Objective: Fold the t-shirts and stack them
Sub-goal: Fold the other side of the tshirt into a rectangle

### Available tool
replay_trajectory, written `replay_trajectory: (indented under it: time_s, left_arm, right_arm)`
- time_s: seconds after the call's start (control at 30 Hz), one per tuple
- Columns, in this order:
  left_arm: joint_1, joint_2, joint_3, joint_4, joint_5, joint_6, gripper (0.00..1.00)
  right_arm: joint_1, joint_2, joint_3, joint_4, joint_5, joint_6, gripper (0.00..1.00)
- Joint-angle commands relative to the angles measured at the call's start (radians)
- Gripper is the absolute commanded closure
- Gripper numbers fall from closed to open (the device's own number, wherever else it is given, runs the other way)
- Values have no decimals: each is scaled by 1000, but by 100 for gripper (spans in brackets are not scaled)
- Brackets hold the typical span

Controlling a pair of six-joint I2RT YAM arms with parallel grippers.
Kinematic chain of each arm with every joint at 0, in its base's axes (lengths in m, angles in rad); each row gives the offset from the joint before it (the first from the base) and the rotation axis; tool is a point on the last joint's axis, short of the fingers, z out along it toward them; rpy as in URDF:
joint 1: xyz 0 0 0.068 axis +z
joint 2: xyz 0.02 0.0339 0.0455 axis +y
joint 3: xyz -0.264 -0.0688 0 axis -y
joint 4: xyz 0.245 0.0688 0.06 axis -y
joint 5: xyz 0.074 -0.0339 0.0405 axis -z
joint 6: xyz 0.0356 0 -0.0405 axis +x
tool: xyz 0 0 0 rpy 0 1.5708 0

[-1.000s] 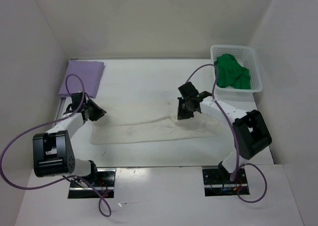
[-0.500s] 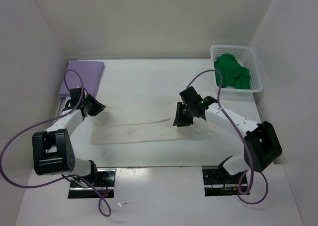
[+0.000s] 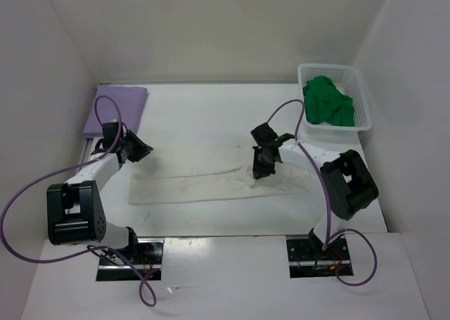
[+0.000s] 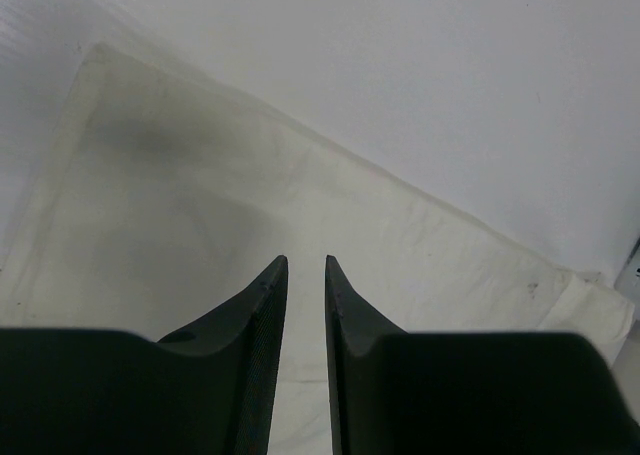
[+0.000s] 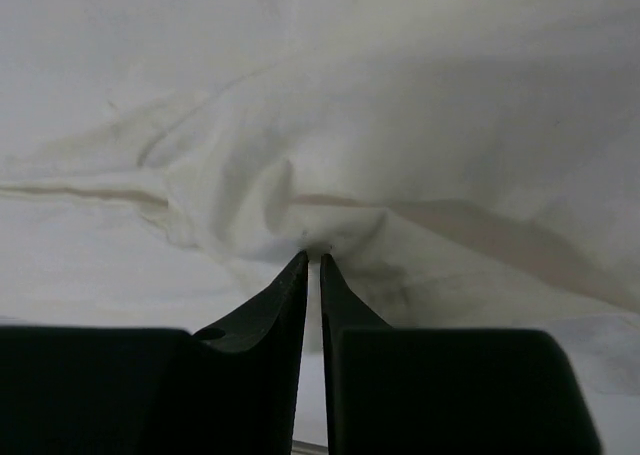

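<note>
While my left arm is reaching forward from its base along the left side of the white table (image 3: 211, 109), its forearm is angling away from me. Its wrist is turning inward, so my left claw (image 3: 137, 151) is pointing toward the far left corner of the cream-white cloth t-shirt (image 3: 204, 183).

Left wrist view: my left claw (image 4: 305, 265) is hovering over the cream-white cloth t-shirt (image 4: 200, 205), its jaws standing narrowly parted with nothing between them.

My right arm is bending sharply at the elbow. Its forearm is stretching leftward across the table, and my right claw (image 3: 261, 169) is tipping down onto the garment's right half.

Right wrist view: my right claw (image 5: 312, 257) is closed and empty just over a small pucker of the cream-white cloth t-shirt (image 5: 450, 125), and creases are radiating from beneath the fingertips.

That garment is lying spread as a long band across the table's middle, between both arms. A lavender-purple cloth t-shirt (image 3: 116, 109) is lying folded flat at the far left corner. A bright green cloth t-shirt (image 3: 328, 102) is sitting crumpled inside the white plastic lattice basket (image 3: 330, 68) at the far right corner.
</note>
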Motion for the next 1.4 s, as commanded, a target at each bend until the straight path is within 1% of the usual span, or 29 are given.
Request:
replay_trajectory:
  time_s: [0.0, 0.1, 0.13, 0.2, 0.27, 0.3, 0.4, 0.53, 0.57, 0.63, 0.67, 0.73, 0.77, 0.83, 0.87, 0.93, 1.0, 1.13, 1.2, 1.37]
  left_arm:
    - [-4, 6, 24, 50, 14, 3, 72]
    - [-4, 6, 24, 50, 14, 3, 72]
    - [-4, 6, 24, 50, 14, 3, 72]
    - [-4, 17, 35, 50, 14, -6, 72]
    - [-4, 17, 48, 50, 23, -6, 72]
    - [-4, 17, 60, 50, 23, -6, 72]
    - [-14, 17, 70, 50, 36, -15, 72]
    - [-82, 26, 81, 39, 22, 12, 72]
    - [-112, 35, 94, 39, 22, 13, 72]
    - [-138, 49, 110, 29, 13, 22, 72]
    - [-160, 49, 120, 19, 13, 22, 72]
    - [-171, 49, 108, 30, 2, 22, 72]
    - [-171, 49, 96, 30, 2, 22, 72]
    - [-182, 40, 85, 30, 2, 22, 72]
    - [-182, 40, 85, 30, 2, 22, 72]
    - [-191, 40, 75, 30, 2, 22, 72]
    - [-191, 40, 74, 30, 2, 22, 72]
    - [-191, 40, 65, 39, 2, 13, 72]
    - [-191, 40, 56, 39, 2, 13, 72]
    - [-191, 31, 45, 39, 2, 13, 72]
  right_arm:
    - [71, -31, -46, 29, -26, 8, 86]
    - [164, -60, -69, 18, -75, 66, 86]
    - [165, -60, -69, 7, -89, 66, 86]
    - [177, -82, -55, 7, -115, 79, 82]
    - [177, -91, -23, -26, -99, 68, 80]
    - [168, -102, 15, -39, -88, 68, 80]
    - [108, -142, 40, -50, -72, 28, 78]
    - [-45, -162, 31, -50, -37, -13, 77]
    - [-58, -162, 14, -36, -28, -13, 77]
    - [-47, -162, 14, -49, -28, -35, 80]
    - [-29, -162, 2, -50, -28, -35, 84]
    - [43, -172, -10, -50, -28, -35, 88]
    - [59, -172, -20, -50, -28, -35, 91]
    - [68, -151, -33, -50, -28, -44, 91]
    - [80, -139, -44, -50, -17, -44, 90]
    - [91, -139, -44, -50, -7, -44, 73]
    - [100, -129, -35, -40, 7, -56, 62]
    - [139, -38, -14, -50, 10, -79, 58]
    - [162, -22, -4, -39, 10, -79, 58]
    - [171, 15, 8, -30, 21, -70, 58]
